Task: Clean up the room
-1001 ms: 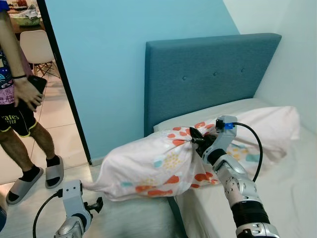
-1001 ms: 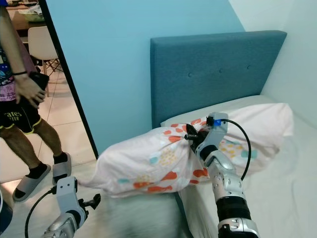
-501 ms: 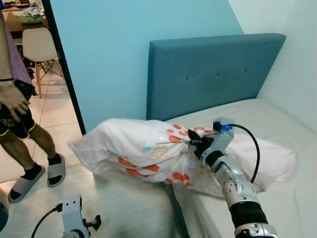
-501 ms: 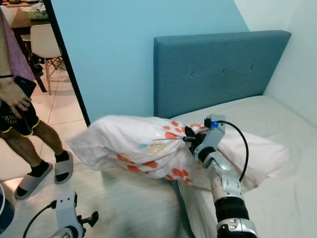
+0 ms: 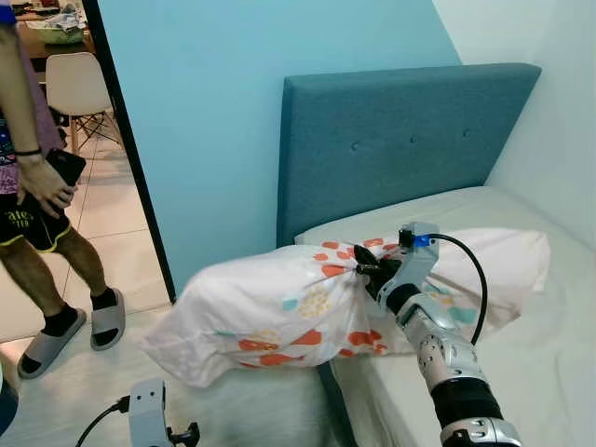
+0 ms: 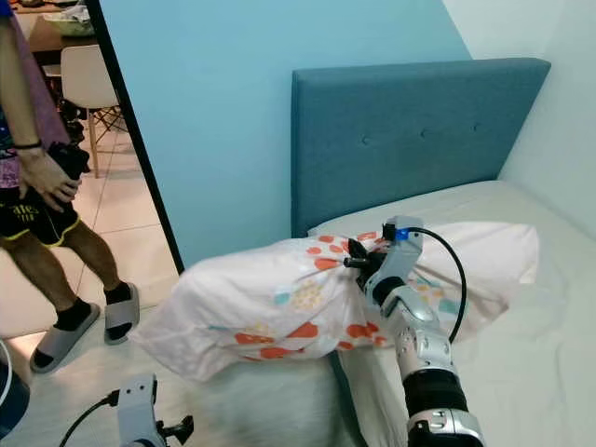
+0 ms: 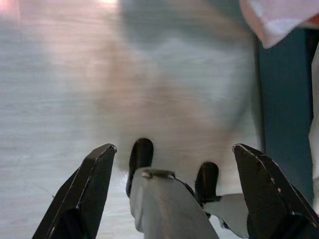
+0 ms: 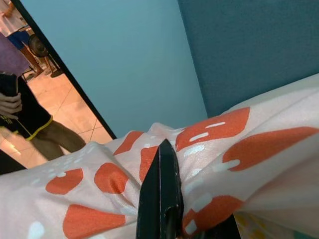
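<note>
A long white pillow with orange and teal spots lies across the head of the bed, its left half hanging out over the bed's edge. My right gripper is shut on the pillow's pinched middle; the bunched fabric shows around its black fingers in the right wrist view. My left gripper hangs low at the bottom left above the pale floor, fingers spread open with nothing between them.
A blue headboard and blue wall stand behind the bed. A person in sandals stands at the left in the doorway, holding a dark object. A white chair is beyond them.
The pillow's free left end swung up high half a second ago and has dropped back down over the bed's edge. My right gripper stays clamped on it. The left arm sank lower.
</note>
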Controlling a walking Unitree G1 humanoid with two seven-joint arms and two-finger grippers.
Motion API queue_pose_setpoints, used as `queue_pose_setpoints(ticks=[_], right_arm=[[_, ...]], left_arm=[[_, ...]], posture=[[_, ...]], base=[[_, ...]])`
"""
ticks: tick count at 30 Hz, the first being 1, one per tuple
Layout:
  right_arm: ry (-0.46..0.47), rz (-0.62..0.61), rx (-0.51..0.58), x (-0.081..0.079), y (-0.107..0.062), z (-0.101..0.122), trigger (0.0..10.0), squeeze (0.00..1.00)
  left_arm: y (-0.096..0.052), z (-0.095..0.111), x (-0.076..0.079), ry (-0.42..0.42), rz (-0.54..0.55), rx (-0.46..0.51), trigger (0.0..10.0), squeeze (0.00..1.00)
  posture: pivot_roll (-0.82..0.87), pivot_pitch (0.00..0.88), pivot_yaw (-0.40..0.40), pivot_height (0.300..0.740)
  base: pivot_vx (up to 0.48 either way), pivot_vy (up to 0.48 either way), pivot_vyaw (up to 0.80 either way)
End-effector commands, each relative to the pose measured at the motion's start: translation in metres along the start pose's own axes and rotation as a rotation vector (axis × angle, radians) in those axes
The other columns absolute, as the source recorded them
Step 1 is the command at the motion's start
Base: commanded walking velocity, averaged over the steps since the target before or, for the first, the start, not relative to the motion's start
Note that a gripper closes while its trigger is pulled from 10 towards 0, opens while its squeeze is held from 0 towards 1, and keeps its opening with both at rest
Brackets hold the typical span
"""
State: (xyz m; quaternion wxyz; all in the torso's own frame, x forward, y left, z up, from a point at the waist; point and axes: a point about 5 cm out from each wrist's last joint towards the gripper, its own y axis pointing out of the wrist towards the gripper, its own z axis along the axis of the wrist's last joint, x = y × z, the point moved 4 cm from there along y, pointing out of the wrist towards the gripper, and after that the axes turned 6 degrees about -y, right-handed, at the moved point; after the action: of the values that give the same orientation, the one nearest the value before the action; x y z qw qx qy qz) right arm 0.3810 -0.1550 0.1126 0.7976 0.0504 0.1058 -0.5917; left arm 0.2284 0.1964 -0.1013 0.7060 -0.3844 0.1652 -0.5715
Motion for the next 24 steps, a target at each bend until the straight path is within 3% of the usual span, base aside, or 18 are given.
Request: queue_pose_setpoints(ticks=[1,6,14,24], right_arm=[[-0.032,0.018,0.096,-0.005,0.006,0.024,10.0,0.00],[-0.039,0.039,0.109,-0.008,0.006,0.026,10.0,0.00],[-0.045,0.040,0.115,-0.006,0.005,0.029,10.0,0.00],[-0.041,0.004,0.113,0.001,0.005,0.030,10.0,0.00]], left_arm=[[0.000,-0.007,0.004,0.011,0.000,-0.033,10.0,0.00],[0.001,-0.009,0.006,0.014,0.005,-0.048,10.0,0.00],[0.003,-0.008,0.018,0.014,0.003,-0.062,10.0,0.00],[0.004,-0.005,0.024,0.020,-0.021,-0.054,10.0,0.00]], posture=[[0.04,0.000,-0.057,0.740],[0.04,0.000,-0.057,0.740],[0.03,0.000,-0.065,0.740],[0.03,0.000,-0.064,0.740]], base=[[0.000,0.000,0.00],[0.000,0.000,0.33],[0.000,0.000,0.71],[0.055,0.000,0.00]])
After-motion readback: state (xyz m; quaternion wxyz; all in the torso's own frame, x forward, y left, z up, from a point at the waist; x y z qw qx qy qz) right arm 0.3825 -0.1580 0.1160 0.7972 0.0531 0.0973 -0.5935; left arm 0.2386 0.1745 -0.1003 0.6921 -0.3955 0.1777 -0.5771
